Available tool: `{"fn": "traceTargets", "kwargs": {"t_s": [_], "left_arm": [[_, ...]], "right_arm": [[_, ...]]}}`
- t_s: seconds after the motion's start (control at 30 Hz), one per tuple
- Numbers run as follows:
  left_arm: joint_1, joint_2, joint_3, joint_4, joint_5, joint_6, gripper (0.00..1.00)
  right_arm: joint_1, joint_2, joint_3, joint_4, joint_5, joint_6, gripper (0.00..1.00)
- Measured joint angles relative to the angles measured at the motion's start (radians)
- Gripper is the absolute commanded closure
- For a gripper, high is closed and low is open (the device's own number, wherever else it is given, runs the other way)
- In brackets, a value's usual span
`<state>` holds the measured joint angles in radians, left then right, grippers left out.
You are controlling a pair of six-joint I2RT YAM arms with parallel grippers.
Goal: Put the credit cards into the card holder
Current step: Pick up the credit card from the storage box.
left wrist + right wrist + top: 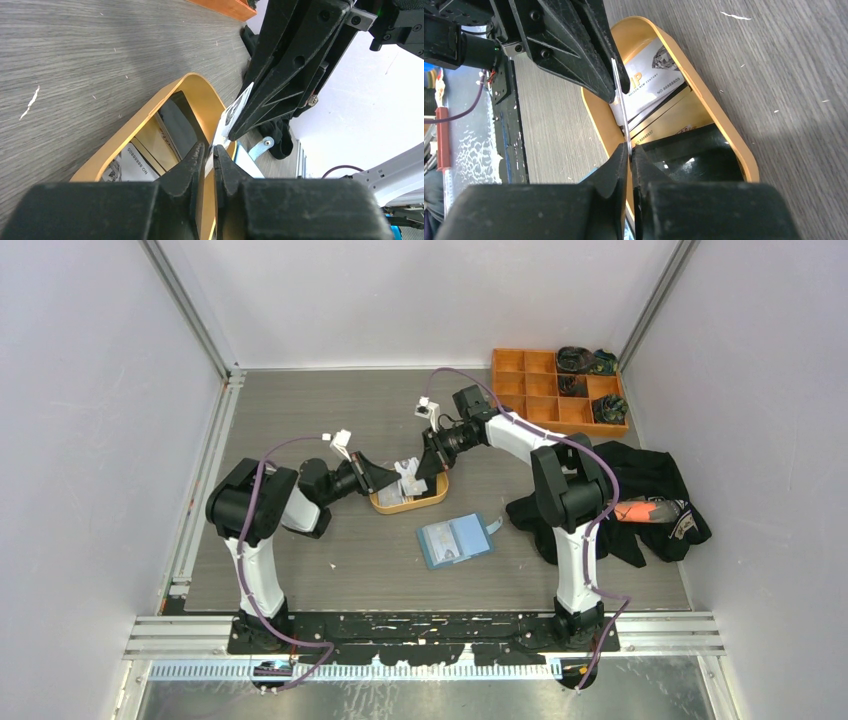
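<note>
Evidently, a thin, glossy white plastic credit card (229, 117) stood on edge above the smooth orange oval tray (202, 97). The left end effector (210, 150) was letting go of one edge of it, and the right end effector (629, 147) was clenched on the opposite edge. More flat cards (651, 82) lay in the tray. The blue square card holder (455, 540) lay open on the grey wood-grain surface (300, 420) at the tray's five o'clock. A crumpled black cloth (650, 480) sat at three o'clock.
</note>
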<state>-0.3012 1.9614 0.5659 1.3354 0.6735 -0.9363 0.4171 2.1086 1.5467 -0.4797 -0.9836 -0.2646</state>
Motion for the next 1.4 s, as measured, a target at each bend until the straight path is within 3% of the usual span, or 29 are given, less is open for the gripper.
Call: {"fn": "traceTargets", "kwargs": {"t_s": [0.27, 0.57, 0.67, 0.97, 1.4], "left_arm": [[0.0, 0.0, -0.005, 0.019, 0.002, -0.004, 0.53], [-0.001, -0.016, -0.017, 0.045, 0.031, 0.024, 0.46], [-0.001, -0.015, -0.014, 0.048, 0.048, 0.027, 0.48], [-0.006, -0.008, 0.033, 0.044, 0.125, 0.02, 0.73], [-0.012, 0.015, 0.056, 0.044, 0.169, 0.0, 0.8]], "right_arm": [[-0.019, 0.0, 0.0, -0.005, -0.017, -0.016, 0.99], [-0.047, 0.0, 0.046, -0.099, -0.075, -0.102, 0.99], [-0.046, 0.0, 0.067, -0.129, -0.096, -0.126, 0.99], [-0.045, 0.0, 0.082, -0.167, -0.144, -0.143, 0.99], [-0.045, 0.0, 0.105, -0.183, -0.181, -0.141, 0.99]]}}
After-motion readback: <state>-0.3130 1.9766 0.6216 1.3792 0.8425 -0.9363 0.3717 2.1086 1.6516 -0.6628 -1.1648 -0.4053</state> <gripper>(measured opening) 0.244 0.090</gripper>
